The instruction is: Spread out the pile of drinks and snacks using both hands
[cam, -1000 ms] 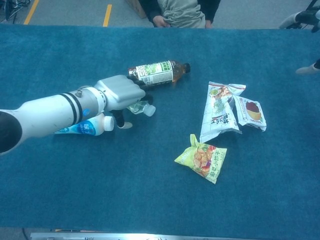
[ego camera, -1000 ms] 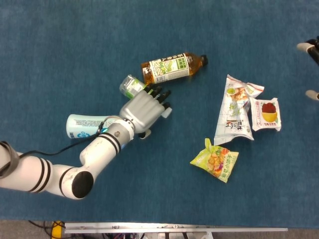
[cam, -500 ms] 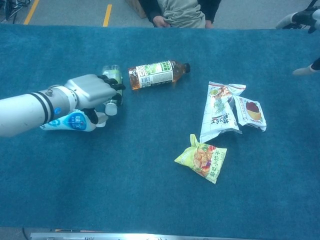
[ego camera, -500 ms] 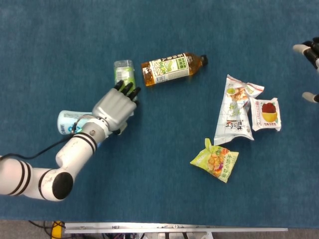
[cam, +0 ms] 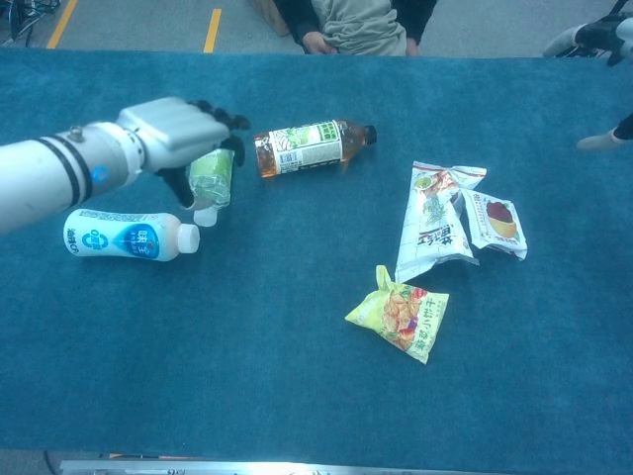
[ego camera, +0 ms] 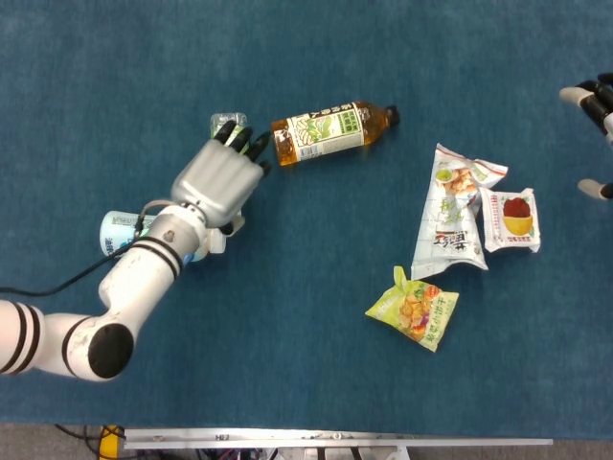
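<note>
- Left hand [ego camera: 218, 176]: palm down over the small green bottle [cam: 210, 174], dark fingertips [ego camera: 239, 140] reaching past the bottle's far end; open and raised above the bottle, no longer holding it.
- Small green bottle: on its side on the blue table cover [ego camera: 287, 383], white cap toward the robot in the chest view, mostly hidden under the hand in the head view; just left of the tea bottle's base, apart from it.
- Tea bottle [ego camera: 330, 130]: amber liquid, green-and-white label, dark cap; on its side, cap pointing right and slightly away from the robot.
- White-and-blue bottle [cam: 127, 236]: on its side, nearer the robot than the green bottle, cap pointing right; partly hidden by the left forearm in the head view.
- Long white snack packet [ego camera: 448, 213]: flat, right of centre, lengthwise toward the robot.
- Small white packet with red print [ego camera: 511, 218]: touching the long packet's right edge.
- Yellow-green snack bag [ego camera: 415, 309]: alone, nearer the robot than the two white packets.
- Right hand [ego camera: 596, 105]: at the far right edge, mostly cut off, clear of all items; fingers apart, nothing held.
- Seated person [cam: 356, 22]: beyond the table's far edge, chest view only.
</note>
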`<action>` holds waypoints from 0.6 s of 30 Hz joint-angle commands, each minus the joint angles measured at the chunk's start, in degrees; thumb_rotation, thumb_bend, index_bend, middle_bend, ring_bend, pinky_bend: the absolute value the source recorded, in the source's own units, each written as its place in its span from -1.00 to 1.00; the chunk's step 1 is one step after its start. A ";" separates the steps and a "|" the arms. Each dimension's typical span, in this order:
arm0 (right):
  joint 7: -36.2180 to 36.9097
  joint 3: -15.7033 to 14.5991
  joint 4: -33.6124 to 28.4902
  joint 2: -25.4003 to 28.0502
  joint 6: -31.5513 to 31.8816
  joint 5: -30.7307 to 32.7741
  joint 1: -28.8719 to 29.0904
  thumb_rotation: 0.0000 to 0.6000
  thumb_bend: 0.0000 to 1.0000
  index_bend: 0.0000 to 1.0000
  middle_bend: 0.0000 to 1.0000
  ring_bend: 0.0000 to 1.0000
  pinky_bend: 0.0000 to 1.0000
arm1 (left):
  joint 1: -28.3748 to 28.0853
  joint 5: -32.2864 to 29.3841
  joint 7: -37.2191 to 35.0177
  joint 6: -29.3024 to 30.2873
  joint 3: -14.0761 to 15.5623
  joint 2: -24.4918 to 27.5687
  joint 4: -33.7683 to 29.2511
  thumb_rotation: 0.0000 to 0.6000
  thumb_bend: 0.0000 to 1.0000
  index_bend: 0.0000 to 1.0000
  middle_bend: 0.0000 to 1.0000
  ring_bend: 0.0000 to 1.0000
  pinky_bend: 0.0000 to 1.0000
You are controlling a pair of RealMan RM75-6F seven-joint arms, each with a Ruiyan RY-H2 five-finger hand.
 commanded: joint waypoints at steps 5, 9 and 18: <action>0.65 -0.26 0.33 0.24 0.04 -0.35 -0.64 1.00 -1.00 -0.62 -0.58 -0.76 -0.43 | -2.59 -3.51 -1.49 -1.24 -4.54 -2.46 2.25 0.78 -0.44 -0.79 -1.00 -1.00 -1.00; 1.49 -0.46 0.55 0.37 0.17 -1.01 -1.12 1.00 -1.00 -0.62 -0.58 -0.76 -0.43 | -3.83 -5.88 -2.79 -1.94 -6.86 -4.33 4.10 0.74 -0.44 -0.90 -1.00 -1.00 -1.00; 3.26 -1.33 0.72 0.54 0.46 -3.81 -2.17 1.00 -1.00 -0.62 -0.58 -0.76 -0.43 | -7.51 -11.54 -1.93 -2.06 -9.63 -9.30 8.69 -0.03 -0.44 -0.91 -1.00 -1.00 -1.00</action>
